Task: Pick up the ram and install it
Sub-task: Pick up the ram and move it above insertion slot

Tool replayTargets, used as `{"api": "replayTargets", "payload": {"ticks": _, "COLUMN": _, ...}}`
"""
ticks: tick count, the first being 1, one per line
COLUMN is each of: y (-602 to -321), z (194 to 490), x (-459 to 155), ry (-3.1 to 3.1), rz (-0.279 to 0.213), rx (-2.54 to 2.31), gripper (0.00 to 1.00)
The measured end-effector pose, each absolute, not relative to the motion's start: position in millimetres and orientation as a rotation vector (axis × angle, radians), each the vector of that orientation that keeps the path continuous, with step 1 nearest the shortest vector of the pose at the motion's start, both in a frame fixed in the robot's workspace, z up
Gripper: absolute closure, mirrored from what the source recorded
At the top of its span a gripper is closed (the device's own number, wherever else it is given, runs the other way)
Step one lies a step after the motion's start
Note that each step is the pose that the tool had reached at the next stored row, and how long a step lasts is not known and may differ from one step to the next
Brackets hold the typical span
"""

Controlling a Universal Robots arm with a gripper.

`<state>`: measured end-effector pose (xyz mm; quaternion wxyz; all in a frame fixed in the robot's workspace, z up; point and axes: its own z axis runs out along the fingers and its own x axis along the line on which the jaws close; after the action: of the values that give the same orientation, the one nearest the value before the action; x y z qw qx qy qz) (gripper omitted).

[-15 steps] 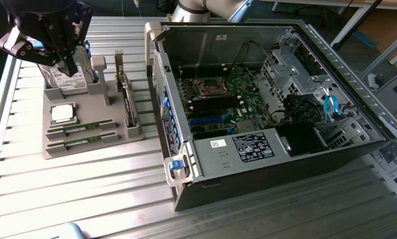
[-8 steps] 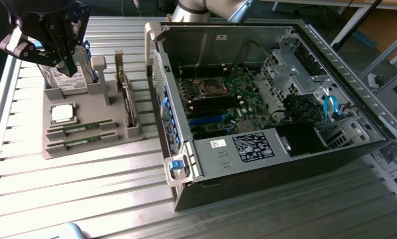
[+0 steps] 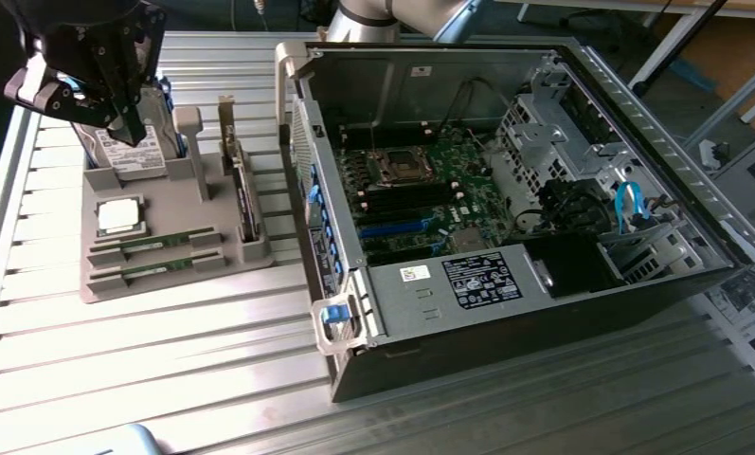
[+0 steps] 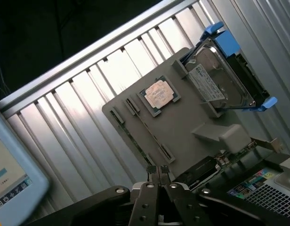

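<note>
The ram (image 3: 153, 244) is seen lying lengthwise in a slot of the grey holder (image 3: 175, 207): a long, thin green stick, with dark chips and pale patches along it. A twin stick (image 3: 150, 272) is bedded in the next slot, just beside it at 6 o'clock in the exterior view. No print on either can be read. At 12 o'clock of the ram the square silver CPU (image 3: 120, 216) is seated in its recess. Further along at 12 o'clock the hard drive (image 3: 131, 156) is stood upright, its white label too small to be read. Above that drive the gripper (image 4: 159, 175) is hung, well apart from the ram. Its jaws are pressed together and nothing is gripped. The holder is set on the slatted metal surface (image 3: 124, 360). At 3 o'clock the open computer case (image 3: 504, 318) is laid on its side, with the motherboard (image 3: 440, 171) exposed. A black label and a white sticker are borne on its frame, their text illegible.
</note>
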<state>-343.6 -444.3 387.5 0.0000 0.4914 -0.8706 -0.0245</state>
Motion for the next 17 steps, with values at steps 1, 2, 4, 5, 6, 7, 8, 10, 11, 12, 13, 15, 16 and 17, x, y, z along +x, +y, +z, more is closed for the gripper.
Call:
{"api": "replayTargets", "payload": {"ticks": 1, "y": -444.3, "z": 387.4, "x": -343.6, "ry": -2.727, "rz": -0.077, "rx": 1.557, "gripper": 0.89}}
{"api": "replayTargets", "payload": {"ticks": 2, "y": -444.3, "z": 387.4, "x": -343.6, "ry": -2.72, "rz": -0.077, "rx": 1.568, "gripper": 0.89}}
{"api": "replayTargets", "payload": {"ticks": 4, "y": -444.3, "z": 387.4, "x": -343.6, "ry": -2.706, "rz": -0.077, "rx": 1.592, "gripper": 0.89}}
{"api": "replayTargets", "payload": {"ticks": 5, "y": -444.3, "z": 387.4, "x": -343.6, "ry": -2.699, "rz": -0.077, "rx": 1.604, "gripper": 0.89}}
{"api": "replayTargets", "payload": {"ticks": 6, "y": -444.3, "z": 387.4, "x": -343.6, "ry": -2.692, "rz": -0.077, "rx": 1.616, "gripper": 0.89}}
{"api": "replayTargets", "payload": {"ticks": 7, "y": -444.3, "z": 387.4, "x": -343.6, "ry": -2.684, "rz": -0.077, "rx": 1.628, "gripper": 0.89}}
{"api": "replayTargets", "payload": {"ticks": 8, "y": -444.3, "z": 387.4, "x": -343.6, "ry": -2.676, "rz": -0.077, "rx": 1.64, "gripper": 0.89}}
{"api": "replayTargets", "payload": {"ticks": 10, "y": -444.3, "z": 387.4, "x": -343.6, "ry": -2.65, "rz": -0.077, "rx": 1.681, "gripper": 0.89}}
{"api": "replayTargets", "payload": {"ticks": 11, "y": -444.3, "z": 387.4, "x": -343.6, "ry": -2.642, "rz": -0.077, "rx": 1.693, "gripper": 0.89}}
{"api": "replayTargets", "payload": {"ticks": 12, "y": -444.3, "z": 387.4, "x": -343.6, "ry": -2.633, "rz": -0.077, "rx": 1.706, "gripper": 0.89}}
{"api": "replayTargets", "payload": {"ticks": 13, "y": -444.3, "z": 387.4, "x": -343.6, "ry": -2.621, "rz": -0.077, "rx": 1.724, "gripper": 0.89}}
{"api": "replayTargets", "payload": {"ticks": 15, "y": -444.3, "z": 387.4, "x": -343.6, "ry": -2.601, "rz": -0.076, "rx": 1.753, "gripper": 0.89}}
{"api": "replayTargets", "payload": {"ticks": 16, "y": -444.3, "z": 387.3, "x": -343.6, "ry": -2.592, "rz": -0.076, "rx": 1.765, "gripper": 0.89}}
{"api": "replayTargets", "payload": {"ticks": 17, "y": -444.3, "z": 387.3, "x": -343.6, "ry": -2.584, "rz": -0.076, "rx": 1.777, "gripper": 0.89}}
